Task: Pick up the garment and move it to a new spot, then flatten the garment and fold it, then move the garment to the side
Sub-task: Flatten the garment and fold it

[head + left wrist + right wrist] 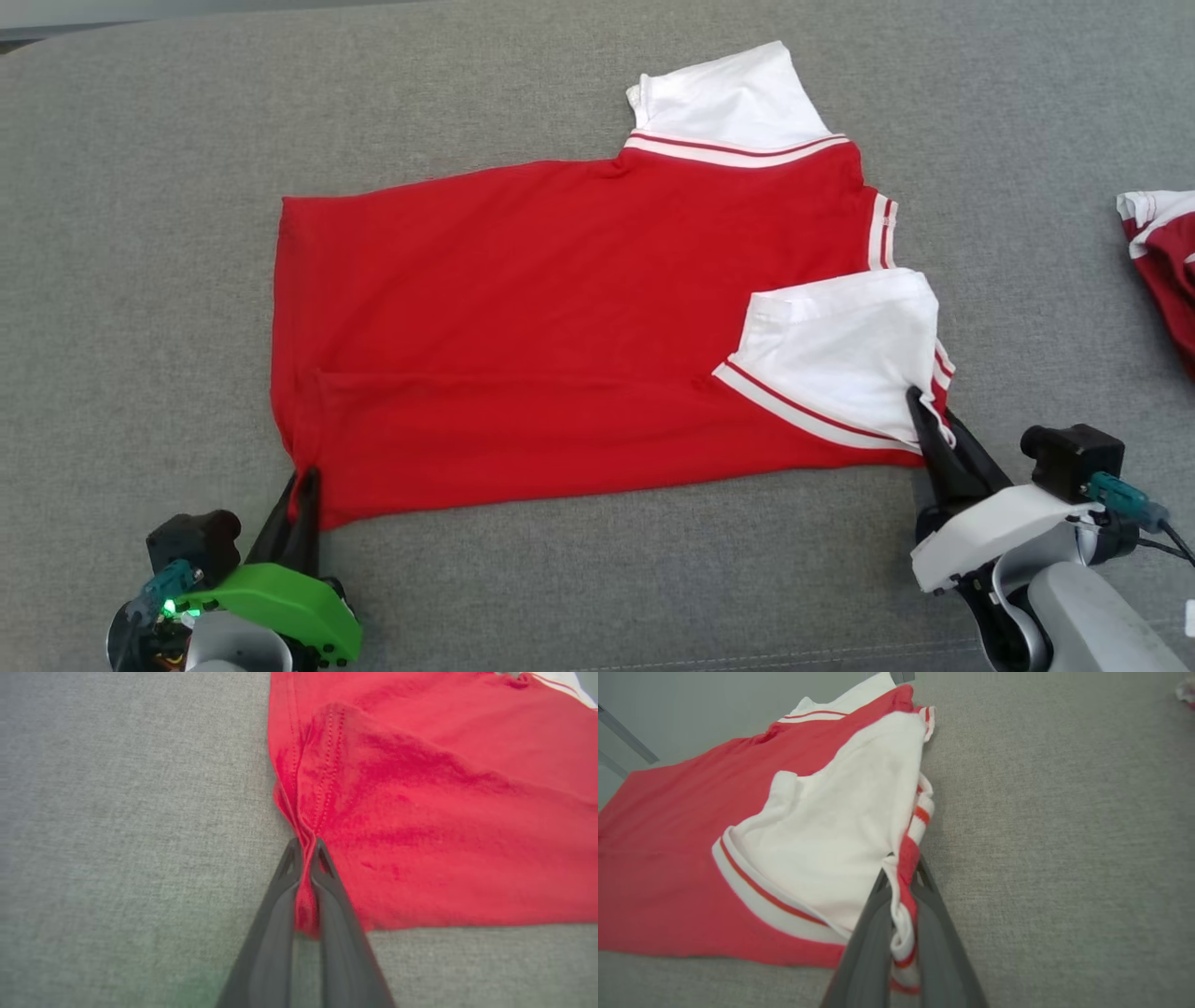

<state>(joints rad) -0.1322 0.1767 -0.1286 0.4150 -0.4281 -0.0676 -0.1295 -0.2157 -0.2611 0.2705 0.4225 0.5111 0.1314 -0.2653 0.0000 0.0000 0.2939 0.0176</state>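
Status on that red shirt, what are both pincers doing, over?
Left pincer shut on red shirt, hem corner. Right pincer shut on its edge by the white sleeve. Shirt flat on grey surface. Second garment far right, clear.

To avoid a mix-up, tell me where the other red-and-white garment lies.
In the head view the other garment lies at the right edge on the grey surface, apart from the red shirt and beyond the right gripper.
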